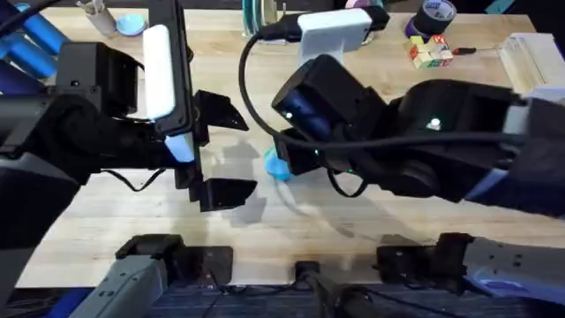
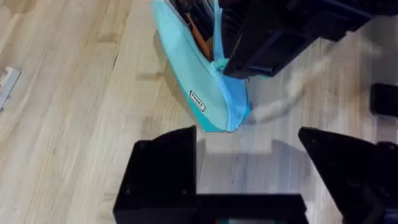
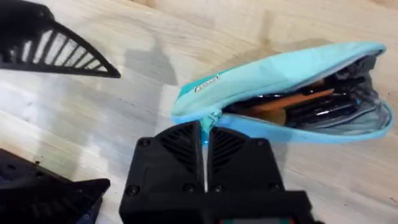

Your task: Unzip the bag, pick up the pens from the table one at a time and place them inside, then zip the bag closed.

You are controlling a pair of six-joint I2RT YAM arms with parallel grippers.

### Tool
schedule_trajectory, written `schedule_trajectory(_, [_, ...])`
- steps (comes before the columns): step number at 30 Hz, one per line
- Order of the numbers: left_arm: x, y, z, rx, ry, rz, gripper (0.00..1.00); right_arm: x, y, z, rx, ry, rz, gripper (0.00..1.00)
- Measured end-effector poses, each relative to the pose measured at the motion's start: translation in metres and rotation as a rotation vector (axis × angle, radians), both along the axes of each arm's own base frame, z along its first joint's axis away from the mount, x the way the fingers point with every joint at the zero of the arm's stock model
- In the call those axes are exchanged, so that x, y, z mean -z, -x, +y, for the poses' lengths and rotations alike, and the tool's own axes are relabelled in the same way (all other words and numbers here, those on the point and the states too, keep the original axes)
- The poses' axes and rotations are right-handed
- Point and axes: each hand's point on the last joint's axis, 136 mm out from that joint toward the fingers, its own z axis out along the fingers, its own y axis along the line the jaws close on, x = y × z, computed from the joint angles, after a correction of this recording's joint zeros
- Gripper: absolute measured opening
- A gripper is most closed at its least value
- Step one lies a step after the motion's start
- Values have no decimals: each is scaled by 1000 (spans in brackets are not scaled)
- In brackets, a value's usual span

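The turquoise bag (image 3: 280, 68) lies on the wooden table (image 3: 186, 37), its zipper open along its length. Inside it lie pens: an orange one (image 3: 283, 104) and dark ones (image 3: 329, 112). My right gripper (image 3: 205, 129) is shut on the zipper pull at the bag's labelled end. From above, the right arm covers the bag except for a turquoise tip (image 1: 276, 166). My left gripper (image 2: 249, 155) stands open just short of that same end of the bag (image 2: 199, 81), touching nothing. In the overhead view the left gripper (image 1: 221, 152) sits left of the tip.
Blue cylinders (image 1: 35, 44) lie at the far left. At the back stand a tape roll (image 1: 437, 13), a coloured cube (image 1: 430, 51) and a pale wooden tray (image 1: 534, 53). Bare tabletop (image 1: 291, 230) runs along the front.
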Motion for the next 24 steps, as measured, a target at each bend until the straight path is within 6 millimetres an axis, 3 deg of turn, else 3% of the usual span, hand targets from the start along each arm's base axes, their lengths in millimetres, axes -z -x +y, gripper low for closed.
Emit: schedule_trajectory(24, [3, 9, 0, 1, 2, 57, 993, 0, 2, -3, -1, 12, 7, 31])
